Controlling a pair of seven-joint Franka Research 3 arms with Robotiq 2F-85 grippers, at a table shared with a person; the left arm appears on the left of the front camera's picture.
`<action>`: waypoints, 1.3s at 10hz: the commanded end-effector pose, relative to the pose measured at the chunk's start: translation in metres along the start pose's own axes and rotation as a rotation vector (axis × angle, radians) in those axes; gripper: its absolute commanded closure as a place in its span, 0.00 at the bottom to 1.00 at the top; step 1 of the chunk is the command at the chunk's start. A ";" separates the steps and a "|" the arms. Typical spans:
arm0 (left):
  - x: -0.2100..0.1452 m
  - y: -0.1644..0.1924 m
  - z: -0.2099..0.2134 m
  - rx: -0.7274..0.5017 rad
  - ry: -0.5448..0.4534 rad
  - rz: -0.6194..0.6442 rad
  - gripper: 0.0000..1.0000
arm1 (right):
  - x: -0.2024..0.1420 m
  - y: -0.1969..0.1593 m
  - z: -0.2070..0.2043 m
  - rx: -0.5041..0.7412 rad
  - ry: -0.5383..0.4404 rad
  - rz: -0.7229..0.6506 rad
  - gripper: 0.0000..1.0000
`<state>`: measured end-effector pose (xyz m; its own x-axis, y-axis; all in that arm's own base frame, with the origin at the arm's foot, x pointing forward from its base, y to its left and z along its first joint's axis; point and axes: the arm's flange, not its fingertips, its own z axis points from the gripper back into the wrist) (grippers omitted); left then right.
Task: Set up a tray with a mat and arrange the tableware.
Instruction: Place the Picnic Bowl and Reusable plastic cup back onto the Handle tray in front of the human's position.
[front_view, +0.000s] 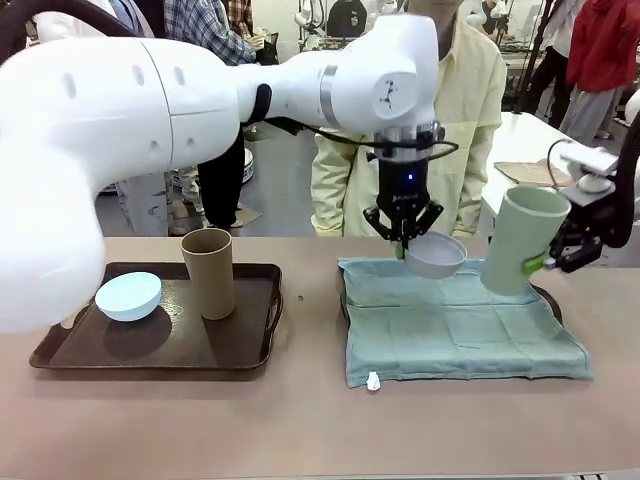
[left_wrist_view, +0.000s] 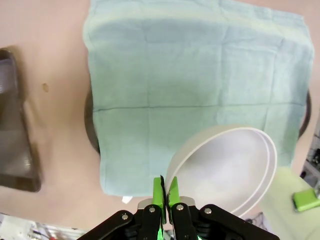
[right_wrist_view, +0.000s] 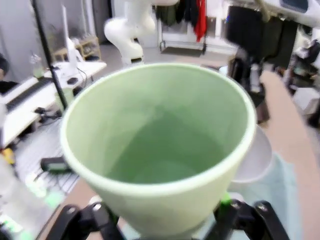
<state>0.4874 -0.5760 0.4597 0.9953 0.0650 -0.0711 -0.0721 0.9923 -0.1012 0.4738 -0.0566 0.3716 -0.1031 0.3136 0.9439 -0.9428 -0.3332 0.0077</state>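
Note:
My left gripper reaches across the middle and is shut on the rim of the pale grey-white bowl, which hangs just above the back of the green mat. The mat covers a dark tray whose rim peeks out. At the right, my right gripper is shut on the pale green cup, held tilted over the mat's right back corner. The light blue bowl and tan-brown cup stand on the left tray.
A person in a yellow shirt stands at the far side behind the mat. Bare tabletop runs between the two trays and along the front edge. The left tray's end shows beside the mat.

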 end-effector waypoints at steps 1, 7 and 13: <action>-0.001 0.006 -0.007 0.007 0.018 -0.015 0.96 | -0.017 -0.006 -0.002 0.038 0.029 0.008 0.16; -0.005 0.021 -0.060 -0.093 -0.067 -0.139 0.96 | -0.065 -0.016 -0.006 0.034 -0.001 0.013 0.16; 0.009 -0.001 -0.063 -0.085 -0.065 -0.116 0.96 | -0.066 -0.014 -0.005 0.038 0.005 -0.015 0.16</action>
<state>0.4881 -0.5763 0.3949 0.9992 -0.0395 0.0050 0.0398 0.9844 -0.1715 0.4921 -0.0682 0.3068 -0.0897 0.3229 0.9422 -0.9320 -0.3608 0.0349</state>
